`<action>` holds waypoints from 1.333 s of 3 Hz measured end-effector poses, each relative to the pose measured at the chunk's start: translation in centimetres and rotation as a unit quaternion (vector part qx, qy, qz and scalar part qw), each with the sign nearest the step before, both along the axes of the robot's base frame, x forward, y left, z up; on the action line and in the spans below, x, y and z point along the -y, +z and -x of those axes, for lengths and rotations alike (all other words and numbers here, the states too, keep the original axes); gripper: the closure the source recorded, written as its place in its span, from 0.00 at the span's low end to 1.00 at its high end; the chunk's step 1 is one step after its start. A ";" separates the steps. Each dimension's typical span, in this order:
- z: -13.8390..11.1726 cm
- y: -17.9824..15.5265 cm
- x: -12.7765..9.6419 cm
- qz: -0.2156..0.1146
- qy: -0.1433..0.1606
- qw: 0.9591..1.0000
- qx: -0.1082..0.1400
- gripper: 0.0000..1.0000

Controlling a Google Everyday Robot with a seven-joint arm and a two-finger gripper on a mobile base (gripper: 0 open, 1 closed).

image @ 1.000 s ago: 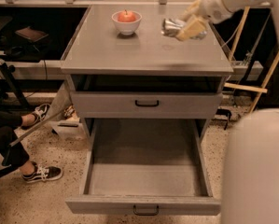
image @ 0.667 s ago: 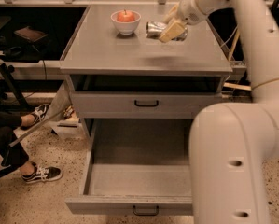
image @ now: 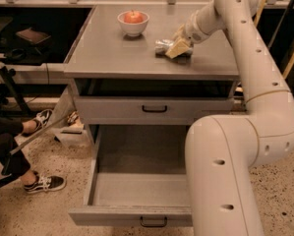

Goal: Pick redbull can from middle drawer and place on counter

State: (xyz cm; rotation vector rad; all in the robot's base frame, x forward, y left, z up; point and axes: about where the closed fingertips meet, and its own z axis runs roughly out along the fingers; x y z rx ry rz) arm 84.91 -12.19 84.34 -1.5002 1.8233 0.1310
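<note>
Lowered redbull can (image: 162,47) onto counter (image: 112,55) | lying left-right | tool (image: 179,46) grips right end

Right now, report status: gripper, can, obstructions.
Arm's gripper at the redbull can, right side of the counter. Can appears to rest on it. The middle drawer open. The white bowl stands apart, not in the way.
</note>
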 end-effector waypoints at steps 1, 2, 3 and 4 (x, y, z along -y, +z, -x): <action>0.1 0.3 0.0 0.000 0.000 1.000 0.000 0.81; 0.1 0.3 0.0 0.000 0.000 1.000 0.000 0.58; 0.1 0.3 0.0 0.000 0.000 1.000 0.000 0.35; 0.1 0.3 0.0 0.000 0.000 1.000 0.000 0.12</action>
